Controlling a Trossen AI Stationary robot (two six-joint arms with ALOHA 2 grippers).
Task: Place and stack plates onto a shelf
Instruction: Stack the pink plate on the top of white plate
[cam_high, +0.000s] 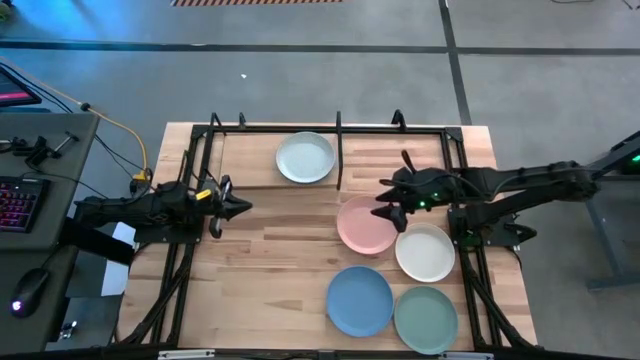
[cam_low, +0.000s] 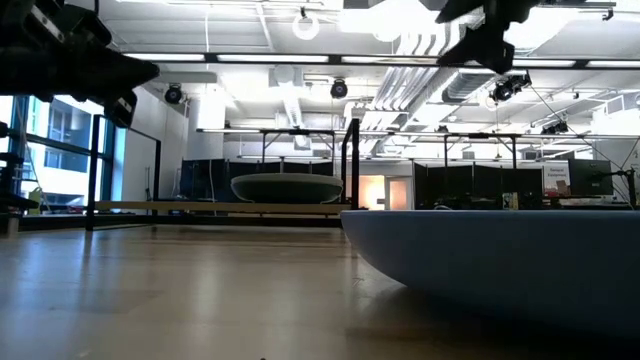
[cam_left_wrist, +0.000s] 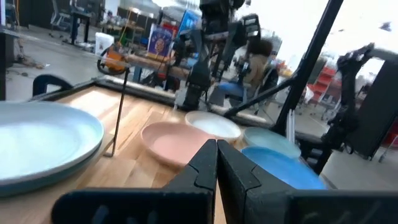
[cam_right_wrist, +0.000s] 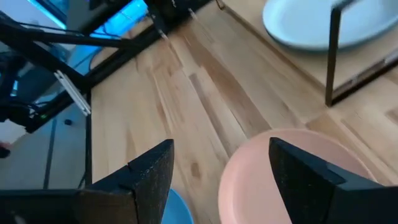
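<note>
A pale mint plate (cam_high: 305, 158) rests on the shelf (cam_high: 250, 160), the light-wood board framed by black rods at the table's far side. On the table lie a pink plate (cam_high: 365, 228), a white plate (cam_high: 426, 253), a blue plate (cam_high: 359, 301) and a sage green plate (cam_high: 426, 319). No dark green plate shows. My right gripper (cam_high: 386, 207) is open and hangs above the pink plate's far rim (cam_right_wrist: 273, 162), touching nothing. My left gripper (cam_high: 238, 208) is shut and empty, left of the pink plate, near the shelf's front.
The shelf's black upright posts (cam_high: 339, 150) and rods stand around the mint plate. The blue plate (cam_low: 500, 265) fills the near right of the low view. Bare wood (cam_high: 270, 270) lies between my left gripper and the plates. A desk with a keyboard (cam_high: 20, 205) stands left of the table.
</note>
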